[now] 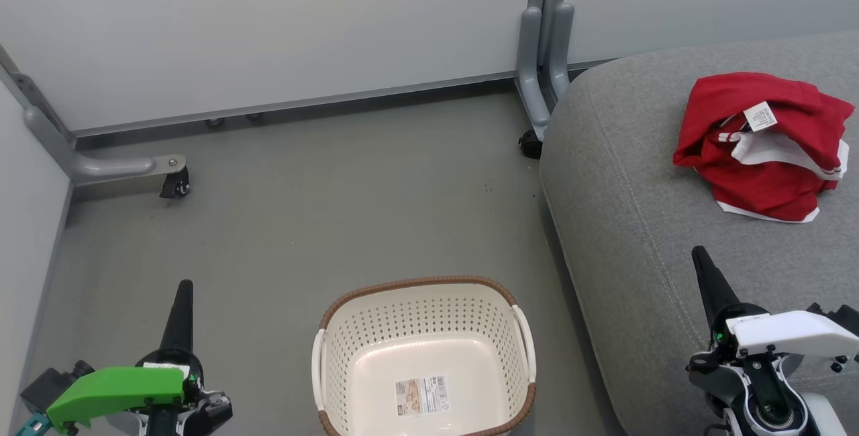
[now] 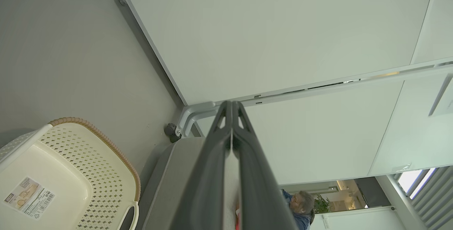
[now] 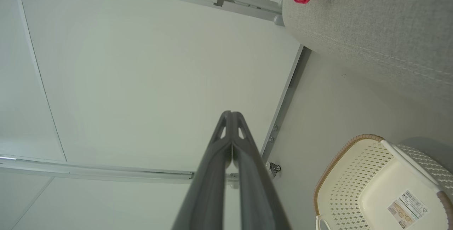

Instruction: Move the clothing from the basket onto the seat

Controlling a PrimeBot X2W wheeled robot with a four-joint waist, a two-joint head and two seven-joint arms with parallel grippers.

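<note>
While both arms rest low at the near edge of the head view, we see the left end effector at the lower left, against the grey floor, with its two dark fingers pressed together tip to tip. Our right end effector stands at the lower right, against the front part of the seat, likewise closed on itself. Each wrist view shows its finger pair meeting at the tips.

The clothing lies in a crumpled red heap on the seat, toward its far right side and well apart from both end effectors. White trim shows along its folds, and a small white tag is turned upward on top. We cannot tell from the heap where one garment ends and the other begins.

The basket sits upright on the floor between our two arms, near the seat's side, its bare cream bottom carrying a printed sticker. Beyond it, pale partition panels stand on grey feet, one with a black castor.
</note>
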